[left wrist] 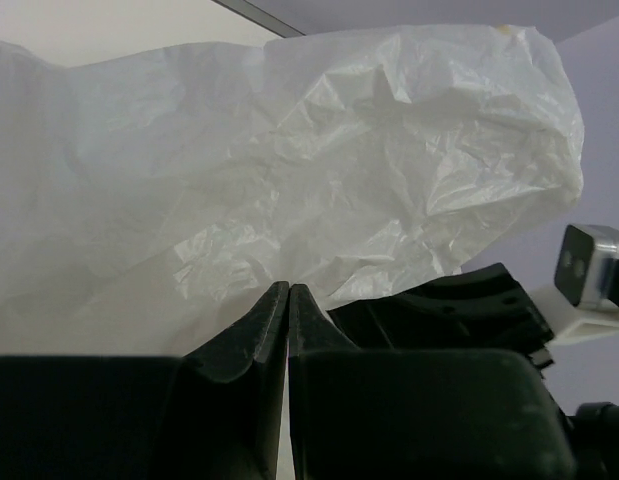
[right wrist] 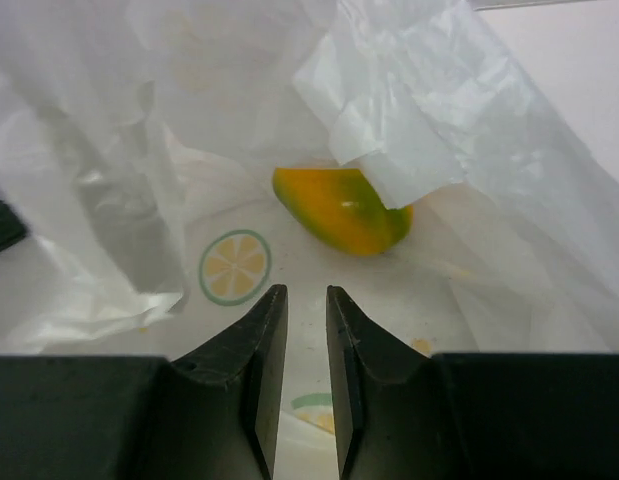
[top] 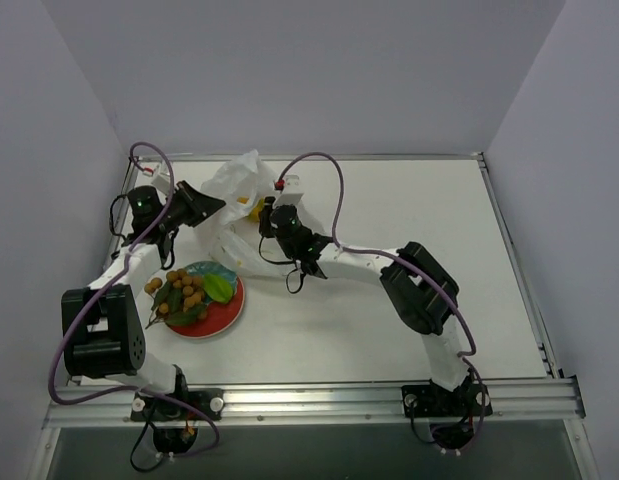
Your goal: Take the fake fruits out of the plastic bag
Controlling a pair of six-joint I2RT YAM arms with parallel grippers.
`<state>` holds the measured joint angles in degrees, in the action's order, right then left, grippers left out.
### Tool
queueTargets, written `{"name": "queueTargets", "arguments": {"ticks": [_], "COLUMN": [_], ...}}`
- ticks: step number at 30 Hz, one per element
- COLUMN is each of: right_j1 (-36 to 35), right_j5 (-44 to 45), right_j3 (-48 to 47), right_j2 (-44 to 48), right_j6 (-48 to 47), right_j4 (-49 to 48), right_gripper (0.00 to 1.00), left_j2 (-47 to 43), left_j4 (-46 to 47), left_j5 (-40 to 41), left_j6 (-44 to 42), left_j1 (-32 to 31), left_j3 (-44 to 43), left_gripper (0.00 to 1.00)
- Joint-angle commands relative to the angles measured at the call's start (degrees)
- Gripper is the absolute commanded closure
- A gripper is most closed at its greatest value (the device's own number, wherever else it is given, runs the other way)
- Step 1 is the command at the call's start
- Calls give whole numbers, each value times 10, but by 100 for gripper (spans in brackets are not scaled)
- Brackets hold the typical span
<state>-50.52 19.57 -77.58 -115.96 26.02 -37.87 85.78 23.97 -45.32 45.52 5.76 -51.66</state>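
My left fingers (left wrist: 279,300) are together, pinching the plastic bag (left wrist: 339,150) up near the surface's far edge, left of middle. My right fingers (right wrist: 272,310), slightly apart and empty, sit inside its mouth, with the yellow-green fruit (right wrist: 344,210) just ahead. I'd widen them, advance, and avoid snagging film.

Right wrist view: open lane at centre, straight ahead over the floor of the plastic bag (right wrist: 229,120) to the yellow-orange fruit (right wrist: 339,212). Hemmed in by crinkled bag walls at left and upper right (flap draped over the fruit's right end). Top view: bare table (top: 439,200) across the right half; plate (top: 221,320) crowding the lower left.
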Motion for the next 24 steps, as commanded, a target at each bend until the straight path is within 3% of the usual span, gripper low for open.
{"name": "queueTargets", "arguments": {"ticks": [1,3,6,7,9,13,24], "right_j1": [11,16,25,31,38,49,66], "right_j5": [-16,-23,-38,-38,-38,-50,-88], "right_j3": [-59,-75,-107,-126,-144,-193,-329], "right_j2": [-35,-53,-90,-108,-123,-169,-277], "right_j6": [-9,-10,-12,-11,-15,-20,-10], "right_j4": [11,5,-6,-6,-5,8,52], "right_gripper": [81,74,53,39,21,1,0], "left_j2": [-44,-54,-67,-71,-75,-84,-130], "left_j4": [-29,-37,-57,-64,-65,-57,-31], "left_j5": [43,72,113,118,125,121,120], "left_j6": [-8,2,12,16,27,40,70], "left_j1": [-12,-19,-29,-30,-30,-30,-33], "left_j3": [-4,5,15,16,19,16,34], "left_gripper": [98,97,98,98,98,98,98]}}
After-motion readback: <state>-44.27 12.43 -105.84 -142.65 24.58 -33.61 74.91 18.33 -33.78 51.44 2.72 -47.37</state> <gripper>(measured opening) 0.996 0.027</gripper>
